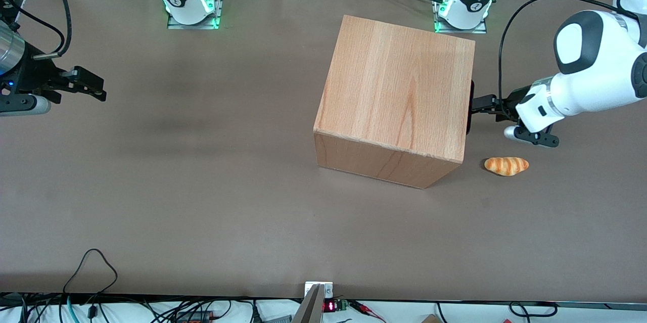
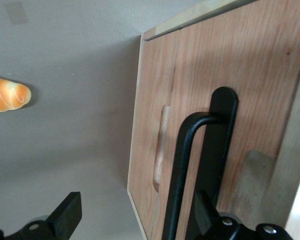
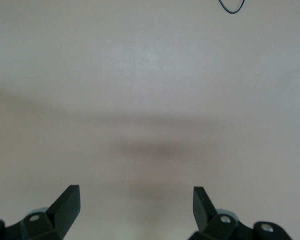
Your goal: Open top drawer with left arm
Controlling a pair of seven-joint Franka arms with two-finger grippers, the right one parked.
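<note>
The light-wood cabinet (image 1: 399, 105) stands mid-table with its front turned toward the working arm's end. The top drawer (image 2: 250, 75) shows its flat wooden front panel, which bears a black oblong handle (image 2: 217, 145) with a black bar (image 2: 182, 165) over it. From the front view the drawer looks flush with the cabinet. My left arm (image 1: 596, 80) reaches in level from the working arm's end. Its gripper (image 1: 477, 105) (image 2: 137, 215) is right in front of the handle and open. The black bar runs between the two fingers without touching either. One finger (image 2: 205, 210) lies over the black handle.
An orange-striped bread roll (image 1: 506, 166) (image 2: 7, 95) lies on the brown table (image 1: 202, 186), nearer the front camera than the gripper and beside the cabinet's front corner. A pale recessed slot (image 2: 161, 150) sits in the front panel beside the black handle.
</note>
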